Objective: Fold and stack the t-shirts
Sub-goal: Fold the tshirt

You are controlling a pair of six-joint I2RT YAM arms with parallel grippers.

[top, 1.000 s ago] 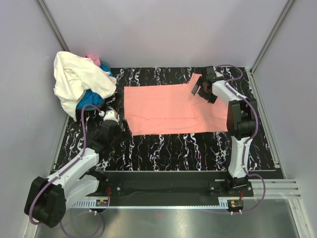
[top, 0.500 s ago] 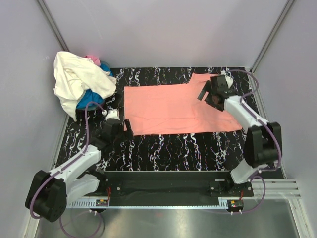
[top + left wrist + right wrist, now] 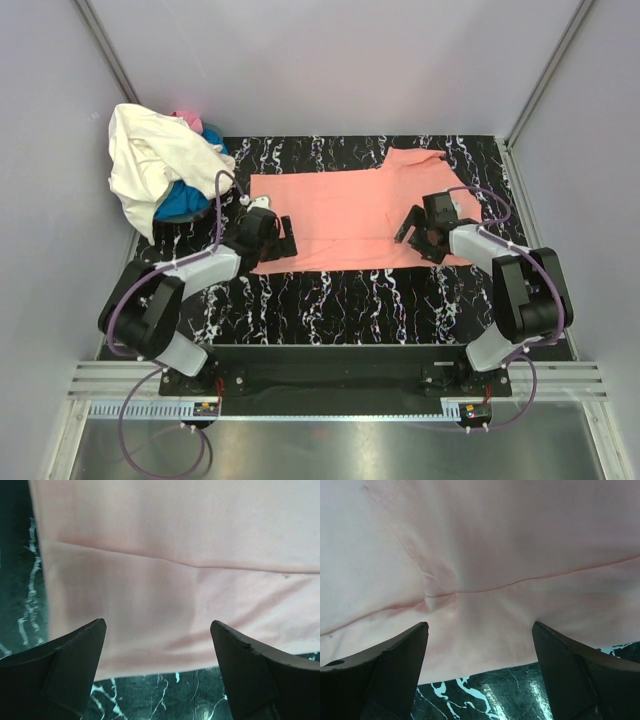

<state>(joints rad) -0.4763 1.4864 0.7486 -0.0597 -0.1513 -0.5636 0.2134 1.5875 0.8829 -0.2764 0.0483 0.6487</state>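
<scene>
Both have swung in since, the left gripper (image 3: 283,236) and right gripper (image 3: 412,226) now gaping open, each directly above the near hem of the salmon-pink shirt (image 3: 340,205).

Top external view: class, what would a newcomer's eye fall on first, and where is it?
The salmon-pink t-shirt, spread flat in the middle of the black marbled table, stands out first. Next comes the cream-white shirt, heaped over a bright blue shirt at the far left corner. The left gripper and right gripper, both open, hang over the pink shirt's near edge.
</scene>
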